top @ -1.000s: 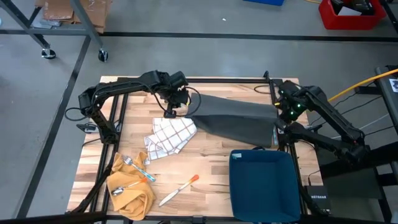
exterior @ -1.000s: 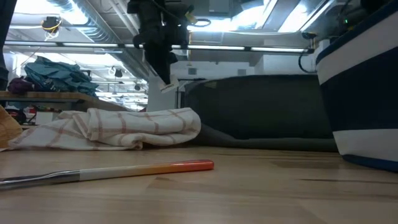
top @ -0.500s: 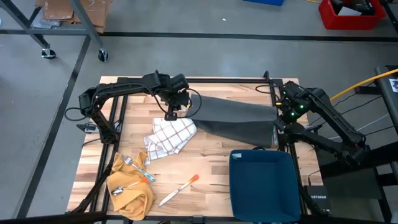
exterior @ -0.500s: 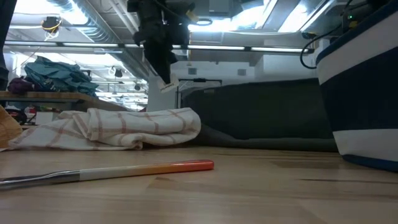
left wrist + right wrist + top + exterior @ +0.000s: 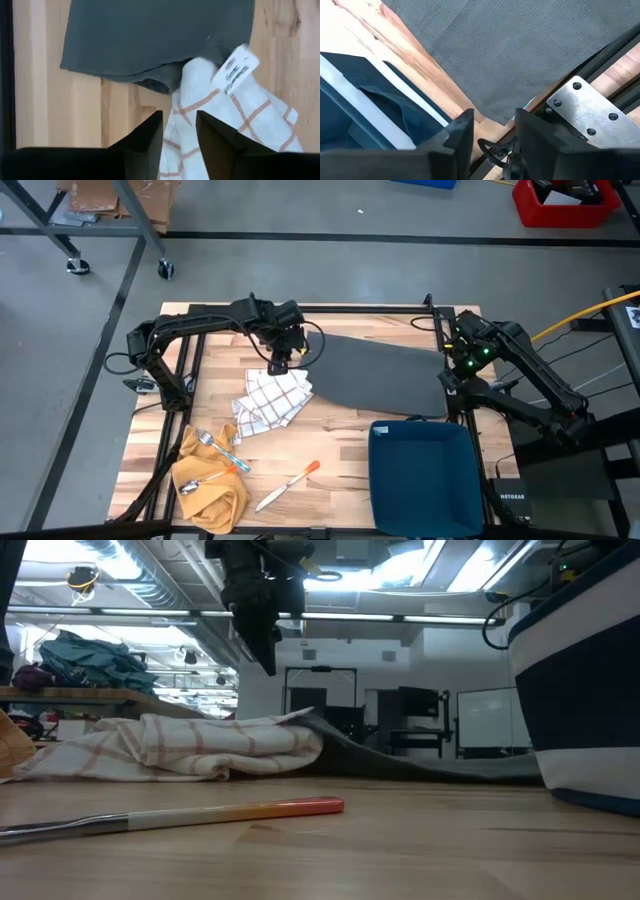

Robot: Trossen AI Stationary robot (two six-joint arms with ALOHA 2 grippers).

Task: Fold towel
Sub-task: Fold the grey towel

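The dark grey towel (image 5: 375, 370) lies spread flat across the far right of the table. Its left near corner (image 5: 312, 721) rests up against a white checked cloth (image 5: 272, 398). My left gripper (image 5: 280, 361) hangs open above that corner and the checked cloth (image 5: 225, 115), with nothing between its fingers (image 5: 178, 131). My right gripper (image 5: 447, 376) stands open over the towel's right edge (image 5: 510, 55) by the table frame, and its fingers (image 5: 492, 131) are clear of the cloth.
A dark blue bin (image 5: 420, 475) stands at the near right, close to the towel's near edge. A yellow cloth with cutlery (image 5: 210, 480) and an orange-handled tool (image 5: 288, 485) lie at the near left. A metal bracket (image 5: 585, 110) sits on the frame below my right gripper.
Both grippers have opened and let go of the towel without shifting place. The towel, held up like a curtain by its two corners before, has fallen and now lies flat on the table.
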